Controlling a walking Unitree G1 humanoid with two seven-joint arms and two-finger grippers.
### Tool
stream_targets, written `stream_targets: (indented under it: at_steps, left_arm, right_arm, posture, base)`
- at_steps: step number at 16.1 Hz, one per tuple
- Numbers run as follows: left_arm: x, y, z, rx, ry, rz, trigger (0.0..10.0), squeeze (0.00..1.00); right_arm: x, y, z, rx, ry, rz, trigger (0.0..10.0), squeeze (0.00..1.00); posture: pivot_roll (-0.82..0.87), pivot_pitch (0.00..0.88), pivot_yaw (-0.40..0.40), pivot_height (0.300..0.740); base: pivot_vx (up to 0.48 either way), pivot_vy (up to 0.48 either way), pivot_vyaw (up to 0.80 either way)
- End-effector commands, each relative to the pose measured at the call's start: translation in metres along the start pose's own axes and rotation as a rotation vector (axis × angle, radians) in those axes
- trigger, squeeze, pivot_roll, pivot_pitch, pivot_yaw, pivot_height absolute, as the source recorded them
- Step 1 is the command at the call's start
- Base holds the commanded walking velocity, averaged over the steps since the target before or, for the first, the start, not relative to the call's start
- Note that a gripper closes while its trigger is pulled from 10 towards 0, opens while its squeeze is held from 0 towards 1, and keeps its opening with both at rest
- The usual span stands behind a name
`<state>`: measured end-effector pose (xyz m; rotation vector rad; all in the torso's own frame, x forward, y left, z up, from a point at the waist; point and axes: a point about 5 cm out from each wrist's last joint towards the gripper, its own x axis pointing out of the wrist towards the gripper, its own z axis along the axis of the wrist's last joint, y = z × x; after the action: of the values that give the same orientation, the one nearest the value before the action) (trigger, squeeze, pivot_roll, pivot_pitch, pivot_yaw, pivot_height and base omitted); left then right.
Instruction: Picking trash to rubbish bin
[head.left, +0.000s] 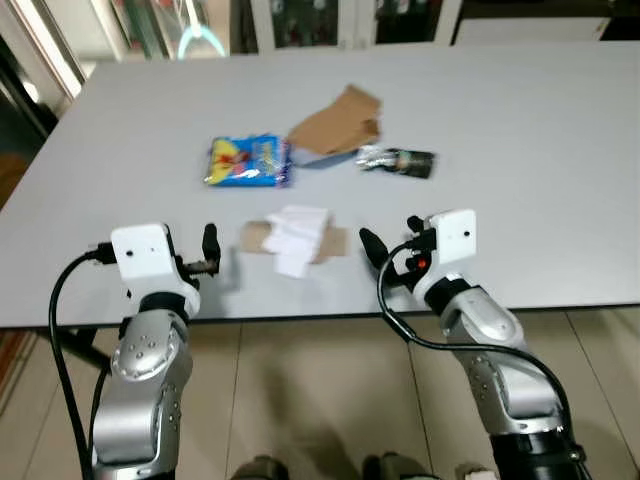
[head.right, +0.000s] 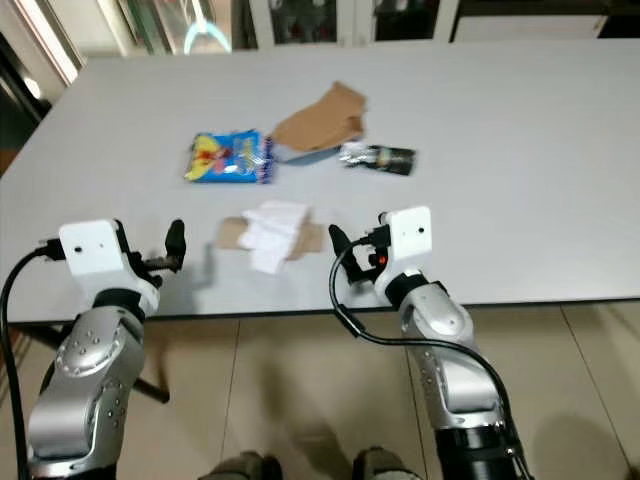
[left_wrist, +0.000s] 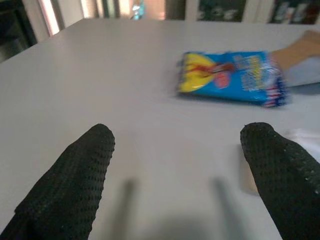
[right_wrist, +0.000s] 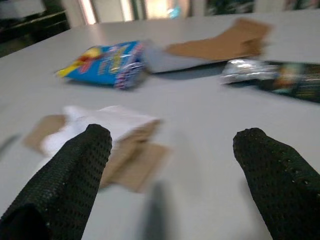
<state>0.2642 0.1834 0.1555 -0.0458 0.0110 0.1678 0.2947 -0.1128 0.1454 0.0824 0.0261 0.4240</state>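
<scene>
Broadly, a large grey table (head.left: 560, 150) spans the scene, its near edge running just under both raised arms, with tiled floor (head.left: 300, 400) below it. Both arms are lifted at that near edge, each pincer aimed over the tabletop towards the scattered trash.

Left gripper (left_wrist: 180, 175): its two black fingers (left_wrist: 75, 175) stand wide apart with nothing between them, hovering low over bare table near the edge. Ahead of it and to the right, well apart, lies a blue snack packet (head.left: 248, 161) printed in yellow and red, flat on the surface.

Right gripper (right_wrist: 175, 185): its fingers (right_wrist: 280, 180) are also spread wide and hold nothing. Just ahead of it and slightly towards the left gripper sits a white crumpled tissue (head.left: 297, 236) resting on a small piece of brown cardboard (head.left: 255, 238); this pile lies between the two grippers, a little closer to the right one, and neither touches it. Further beyond the right gripper, past the tissue, is a larger brown paper bag (head.left: 338, 122), flattened and creased, its end just beside the blue snack packet. Beside the bag, on the side away from the left gripper, lies a dark wrapper (head.left: 398, 160) with a silvery crinkled end, the smallest item on the table.
</scene>
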Motion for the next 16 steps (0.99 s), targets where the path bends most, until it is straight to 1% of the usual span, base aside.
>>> stream_targets:
  at_steps: [1,3,4,5,9,16]
  left_arm:
    - [-0.003,0.006,-0.004,0.001,0.024,0.03,10.0,0.0]
    - [-0.003,0.005,-0.005,0.002,0.029,0.028,10.0,0.0]
    - [-0.003,0.005,-0.006,-0.002,0.034,0.03,10.0,0.0]
    - [-0.003,0.005,-0.007,-0.005,0.037,0.031,10.0,0.0]
    - [0.0,0.005,-0.008,-0.012,0.045,0.036,10.0,0.0]
    - [0.011,0.008,-0.01,-0.031,0.058,0.06,10.0,0.0]
  right_arm:
    - [0.0,0.006,0.001,0.008,-0.004,0.026,10.0,0.0]
    - [0.0,0.006,0.001,0.009,-0.004,0.025,10.0,0.0]
    - [0.0,0.006,0.001,0.012,0.001,0.026,10.0,0.0]
    - [0.0,0.006,0.0,0.034,0.009,0.025,10.0,0.0]
    - [0.001,0.007,0.001,0.018,0.009,0.029,10.0,0.0]
    - [0.001,0.006,0.002,0.006,0.015,0.035,10.0,0.0]
  posture:
    - [-0.06,0.153,0.05,0.74]
    - [-0.06,0.153,0.05,0.74]
    - [-0.06,0.154,0.049,0.74]
    - [-0.06,0.154,0.049,0.74]
    - [-0.07,0.154,0.046,0.74]
    - [-0.08,0.155,0.038,0.74]
  base:
    - [0.0,0.0,0.0]
    - [0.0,0.0,0.0]
    - [0.0,0.0,-0.43]
    - [0.0,0.0,-0.68]
    - [0.0,0.0,-0.79]
    - [0.0,0.0,-0.79]
